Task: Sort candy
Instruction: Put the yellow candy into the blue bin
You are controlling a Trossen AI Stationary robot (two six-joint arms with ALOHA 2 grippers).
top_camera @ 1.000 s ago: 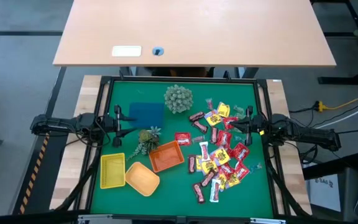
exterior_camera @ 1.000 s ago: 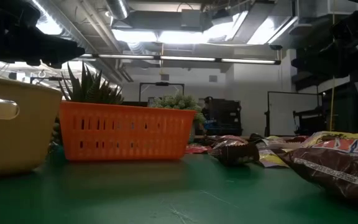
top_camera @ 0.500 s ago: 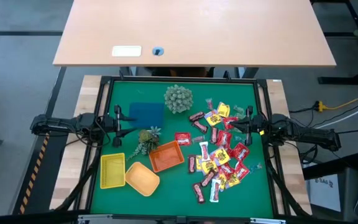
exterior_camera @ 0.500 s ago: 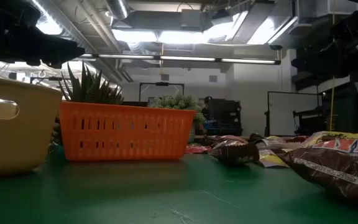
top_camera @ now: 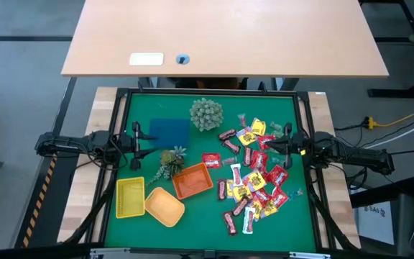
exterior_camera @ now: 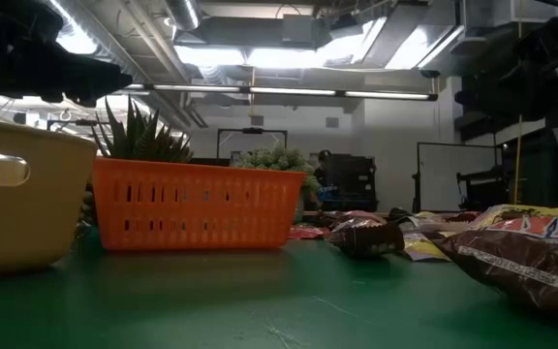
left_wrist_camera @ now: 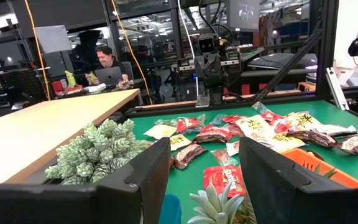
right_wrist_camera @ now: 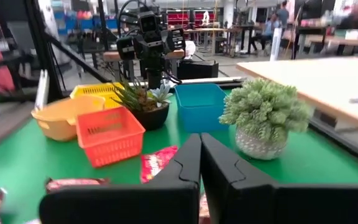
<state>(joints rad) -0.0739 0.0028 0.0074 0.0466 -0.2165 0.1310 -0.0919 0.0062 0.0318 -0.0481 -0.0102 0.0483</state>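
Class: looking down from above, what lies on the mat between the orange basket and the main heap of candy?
In the high view, one red packet lies between the orange basket and the candy heap.

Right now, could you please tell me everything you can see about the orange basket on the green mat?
The orange basket is a small rectangular tray of what looks like plastic, with slatted, perforated walls and an open top. It stands upright on the green mat, turned at a slight angle, near the middle. It appears empty. A small spiky potted plant sits close beside one corner, a rounder orange-yellow tray lies by another, and a red candy packet lies just beyond it. No pincer touches it.
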